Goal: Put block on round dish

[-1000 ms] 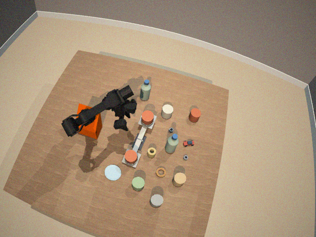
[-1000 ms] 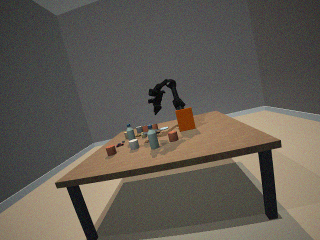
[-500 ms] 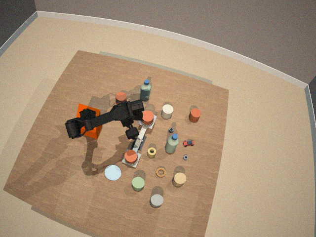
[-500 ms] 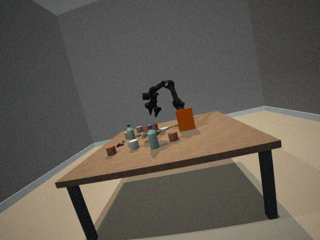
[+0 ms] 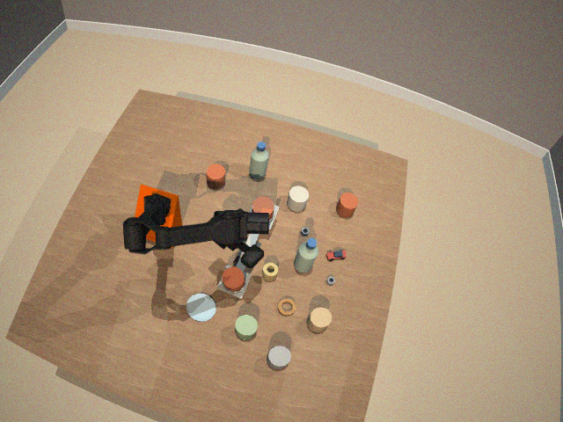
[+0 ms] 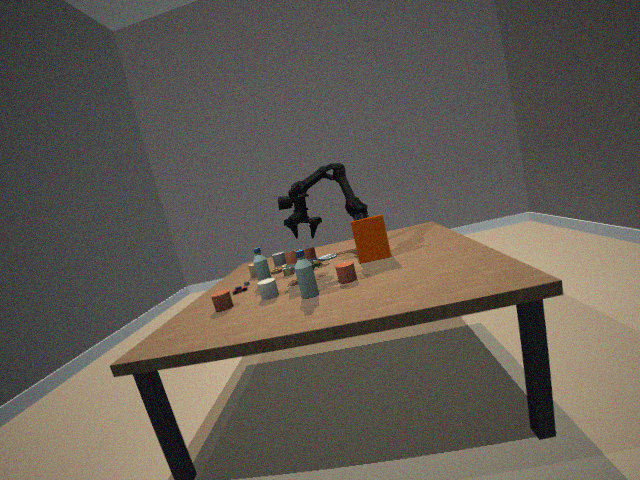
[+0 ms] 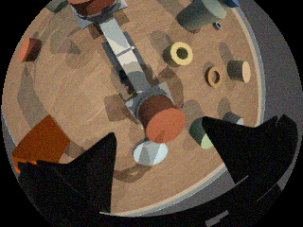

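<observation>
Two red cups stand on the ends of the balance (image 5: 251, 239) (image 7: 115, 40). One cup (image 5: 233, 279) (image 7: 166, 126) is at the end near the dish; the other cup (image 5: 262, 207) (image 7: 93, 7) is at the far end, partly cut off in the wrist view. The pale blue round dish (image 5: 201, 307) (image 7: 151, 153) (image 6: 327, 256) has nothing on it. My gripper (image 6: 305, 237) (image 7: 160, 129) is open and empty, well above the cups. In the wrist view the dish-end cup shows between the fingertips, below them. No block is visible. I cannot tell which way the balance tilts.
An orange panel (image 5: 142, 201) (image 6: 371, 239) stands by the arm's base. Bottles (image 5: 259, 164) (image 5: 306, 258), a yellow ring (image 5: 265, 275), a green cylinder (image 5: 245, 327) and a white one (image 5: 297, 199) stand around the balance. Other red cylinders (image 5: 215, 176) (image 5: 347, 205) stand farther off.
</observation>
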